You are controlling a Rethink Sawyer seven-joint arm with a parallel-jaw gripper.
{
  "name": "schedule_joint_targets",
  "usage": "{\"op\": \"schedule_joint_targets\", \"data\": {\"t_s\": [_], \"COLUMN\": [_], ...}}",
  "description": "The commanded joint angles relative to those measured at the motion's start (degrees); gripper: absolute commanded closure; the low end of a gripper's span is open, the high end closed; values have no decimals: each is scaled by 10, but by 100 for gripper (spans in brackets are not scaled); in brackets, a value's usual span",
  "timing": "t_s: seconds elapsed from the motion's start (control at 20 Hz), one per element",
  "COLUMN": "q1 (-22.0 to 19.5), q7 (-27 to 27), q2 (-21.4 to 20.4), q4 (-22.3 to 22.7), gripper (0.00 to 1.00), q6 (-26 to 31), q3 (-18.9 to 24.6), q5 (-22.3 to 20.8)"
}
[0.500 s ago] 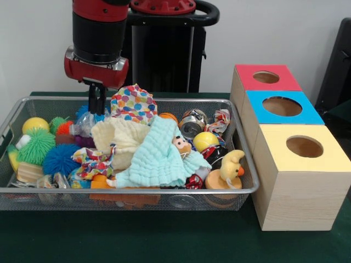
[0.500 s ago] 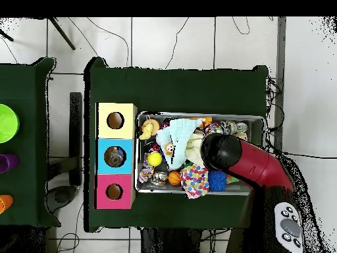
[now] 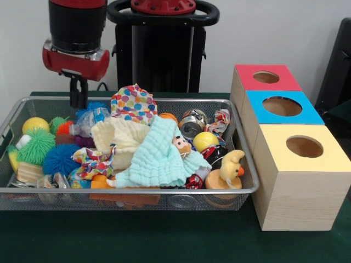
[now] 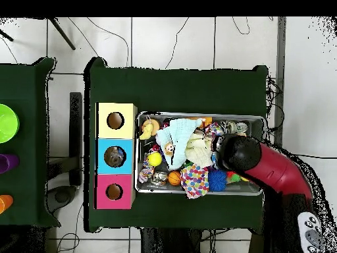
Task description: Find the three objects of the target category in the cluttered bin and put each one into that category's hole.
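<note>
A wire bin (image 3: 241,189) was crammed with toys: spiky balls (image 3: 36,147), crushed cans (image 3: 192,125), cloths (image 3: 159,156) and a yellow duck (image 3: 230,167). Just beside it, three boxes were lined up, each with a round hole on top: red (image 3: 266,77), blue (image 3: 282,106), yellow (image 3: 304,147).

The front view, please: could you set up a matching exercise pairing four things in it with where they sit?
Things:
1. yellow box
2. red box
3. gripper
4. duck toy

Places:
A. in the wire bin's corner nearest the boxes, at the front
B. nearest the camera in the row of three boxes
C. above the back of the bin, at the end away from the boxes
D. farthest back in the row of three boxes

Pairs: 1-B, 2-D, 3-C, 4-A
</note>
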Motion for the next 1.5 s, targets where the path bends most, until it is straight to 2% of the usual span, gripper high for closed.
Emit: {"op": "schedule_joint_targets", "data": {"t_s": [0.05, 0.45, 0.9, 1.5], "q1": [-24, -36, -49, -35], "q7": [4, 11, 40, 96], "q2": [-13, 4, 28, 60], "q4": [46, 42, 50, 44], "gripper": [100, 100, 100, 100], "q6": [-8, -28, -77, -106], "q3": [78, 84, 86, 39], "q5": [-23, -29, -30, -18]}}
